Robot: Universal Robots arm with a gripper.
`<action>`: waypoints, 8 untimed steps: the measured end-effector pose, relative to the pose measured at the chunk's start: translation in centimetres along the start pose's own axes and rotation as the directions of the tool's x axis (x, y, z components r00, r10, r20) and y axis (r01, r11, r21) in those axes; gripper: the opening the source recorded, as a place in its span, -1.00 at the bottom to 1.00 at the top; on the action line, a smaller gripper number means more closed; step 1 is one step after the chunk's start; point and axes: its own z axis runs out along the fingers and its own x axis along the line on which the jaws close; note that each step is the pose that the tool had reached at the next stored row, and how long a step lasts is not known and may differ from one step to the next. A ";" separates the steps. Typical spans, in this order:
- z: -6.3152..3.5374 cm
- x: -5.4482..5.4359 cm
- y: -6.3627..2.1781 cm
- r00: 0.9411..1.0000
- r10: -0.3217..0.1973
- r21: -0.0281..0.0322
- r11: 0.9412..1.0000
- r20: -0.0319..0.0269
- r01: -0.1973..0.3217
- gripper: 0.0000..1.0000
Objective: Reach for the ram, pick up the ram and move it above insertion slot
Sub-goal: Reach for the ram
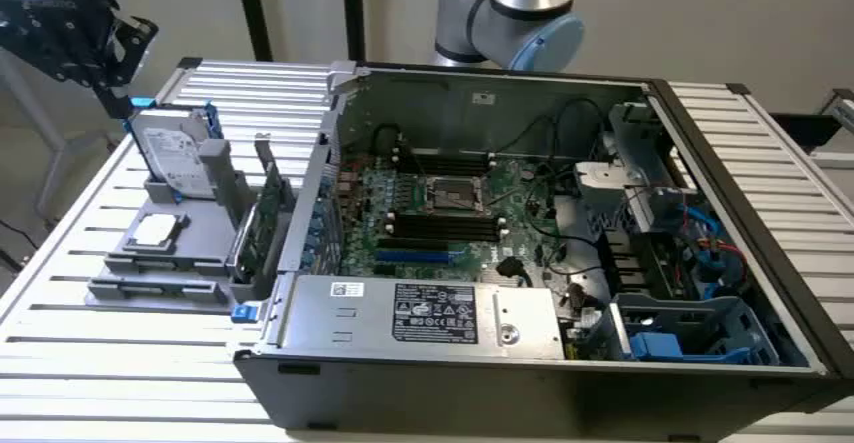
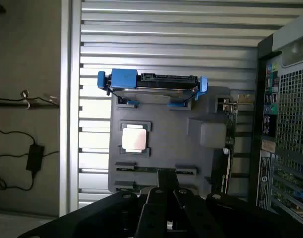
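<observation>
Ram (image 2: 156, 169) stands on its long edge in a narrow slot of the grey fixture (image 2: 171, 144). It is at the end opposite the upright hard drive (image 2: 154, 82), and the processor chip (image 2: 135, 138) lies between the two. The fixture rests on the slatted metal surface (image 1: 134, 383), just beside the open computer case (image 1: 534, 363).

Orientation: the ram's long axis runs across the fixture's width, parallel to the hard drive's broad face. Its thin top edge faces upward and its flat sides are vertical. The green expansion card (image 2: 229, 144) stands along the fixture's case-side edge at right angles to the ram, apart from it.

Handling, as judged: the stick is light, stiff and thin. It is also fragile, given the small chips on its faces and the contacts along its lower edge. The soundest hold looks to be across the two flat faces near mid-length, squeezing the thickness. A lift straight up would keep the board from binding in the slot. A hold near one end risks tilting or levering it.

Pincer (image 1: 107, 63): in the exterior view it hangs above the hard-drive end of the fixture, clear of the ram. It is together. Nothing is seen in its grip. The ram is seated in its slot, so the reach is judged not yet complete.
</observation>
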 end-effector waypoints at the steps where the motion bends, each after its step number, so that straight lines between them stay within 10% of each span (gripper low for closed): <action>1: -0.01 0.0 0.00 1.000 0.000 0.000 1.000 0.000 0.000 -0.79; 8: -0.08 0.0 0.00 1.000 0.000 0.000 1.000 0.000 0.000 -0.79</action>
